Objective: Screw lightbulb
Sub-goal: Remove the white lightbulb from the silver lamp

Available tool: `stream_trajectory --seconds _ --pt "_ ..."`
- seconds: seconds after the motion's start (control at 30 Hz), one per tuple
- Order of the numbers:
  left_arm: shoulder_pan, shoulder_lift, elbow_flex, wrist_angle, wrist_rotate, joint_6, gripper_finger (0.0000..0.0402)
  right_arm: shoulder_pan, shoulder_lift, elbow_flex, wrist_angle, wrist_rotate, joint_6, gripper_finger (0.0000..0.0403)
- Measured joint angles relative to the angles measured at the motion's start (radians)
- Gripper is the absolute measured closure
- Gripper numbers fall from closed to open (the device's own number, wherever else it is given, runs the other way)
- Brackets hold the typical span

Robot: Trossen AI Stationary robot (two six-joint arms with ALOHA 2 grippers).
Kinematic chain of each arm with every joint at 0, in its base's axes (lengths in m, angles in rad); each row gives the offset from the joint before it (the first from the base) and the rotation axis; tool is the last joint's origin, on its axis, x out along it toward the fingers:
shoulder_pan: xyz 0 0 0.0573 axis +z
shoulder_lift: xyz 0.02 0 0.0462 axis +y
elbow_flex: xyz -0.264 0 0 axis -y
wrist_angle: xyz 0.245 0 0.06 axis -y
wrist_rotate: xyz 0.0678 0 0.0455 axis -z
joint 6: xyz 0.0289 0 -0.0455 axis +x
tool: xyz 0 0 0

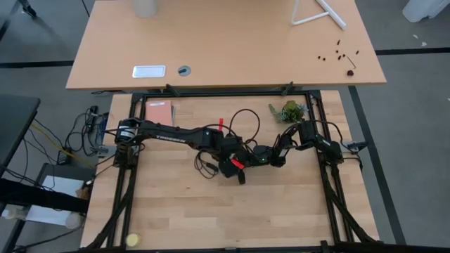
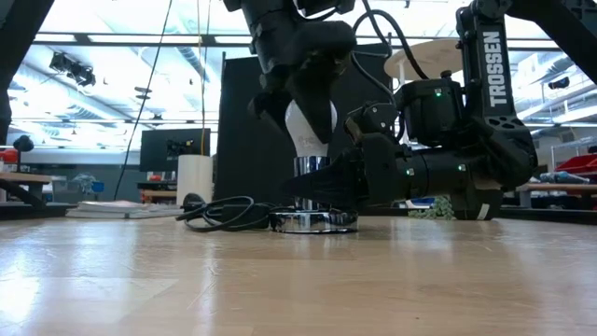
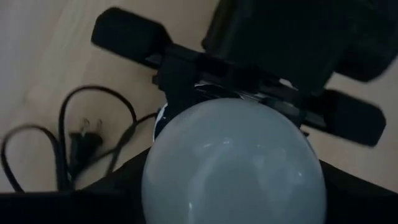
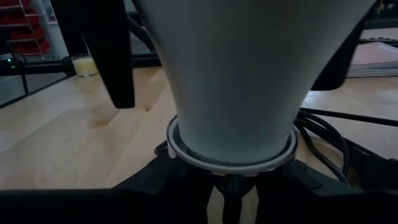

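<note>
The left jaws (image 2: 308, 126) come down from above and grasp the lightbulb (image 2: 311, 126) by its rounded white top, one dark finger on each side of the globe. The bulb stands upright with its narrow screw end down in the socket (image 2: 313, 220), an upright silvery cylinder on a round silvery disc that lies flat on the bench (image 2: 298, 280). In the left wrist view the lightbulb (image 3: 233, 165) fills the middle of the picture, with the right arm's dark body lying across just behind it. The right jaws (image 2: 326, 182) reach in level with the bench top and are clenched low around the collar at the bulb's neck, just above the disc; in the right wrist view the lightbulb (image 4: 233, 81) narrows down into a pale ring held between that arm's own dark fingers. From above, both sets of jaws meet near the middle of the bench, slightly towards its far edge, the left jaws (image 1: 235, 163) coming from the left edge and the right jaws (image 1: 261, 158) from the right edge. A thin black cord (image 2: 224, 213) lies in loose loops on the bench just beside the socket, and its two-pin plug (image 3: 84, 142) rests flat on the wood. A small green plant (image 1: 288, 110) sits near the far right corner.
</note>
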Motion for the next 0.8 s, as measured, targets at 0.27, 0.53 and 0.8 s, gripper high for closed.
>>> stream_trajectory --seconds 0.27,0.53,0.8 --pt "-0.001 0.001 -0.001 0.007 -0.022 -0.242 0.0137 0.000 0.000 0.000 0.000 0.000 -0.003 0.0226" --pt "-0.001 0.001 -0.001 0.022 0.019 -0.038 0.0092 0.000 0.001 0.000 0.000 0.003 -0.015 0.0225" --pt "0.000 0.000 0.001 0.020 0.050 0.260 0.0017 0.000 0.001 0.000 -0.002 0.003 -0.013 0.0224"
